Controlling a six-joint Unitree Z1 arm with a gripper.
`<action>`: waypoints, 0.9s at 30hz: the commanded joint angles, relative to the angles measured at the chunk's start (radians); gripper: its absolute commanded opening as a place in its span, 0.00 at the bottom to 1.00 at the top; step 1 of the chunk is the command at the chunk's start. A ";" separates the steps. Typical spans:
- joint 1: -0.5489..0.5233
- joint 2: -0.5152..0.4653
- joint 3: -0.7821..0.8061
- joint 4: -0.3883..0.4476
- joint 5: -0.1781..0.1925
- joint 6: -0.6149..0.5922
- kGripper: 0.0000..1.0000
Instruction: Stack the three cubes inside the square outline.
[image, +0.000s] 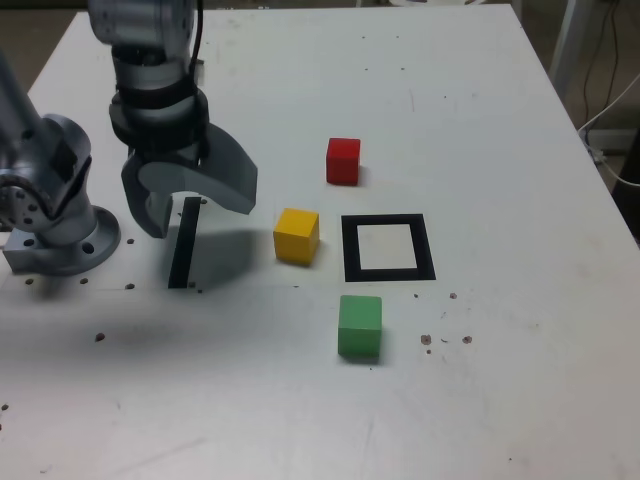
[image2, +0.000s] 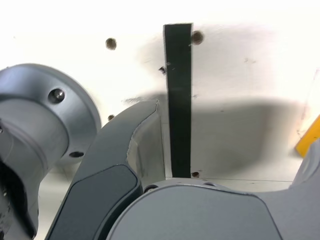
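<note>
Above the white table (image: 500, 350), the claw (image: 200, 208) gapes wide, gripping nothing.

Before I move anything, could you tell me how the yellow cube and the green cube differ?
The yellow cube sits turned askew, while the green cube faces the camera nearly squarely. In the exterior view, yellow lies left of the square outline; green lies below it. Both rest outside it.
</note>
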 joint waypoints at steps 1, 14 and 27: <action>0.002 0.001 0.006 0.001 -0.005 -0.028 1.00; 0.002 0.010 0.006 -0.034 0.069 -0.076 1.00; 0.019 0.028 -0.099 0.077 0.067 -0.026 0.99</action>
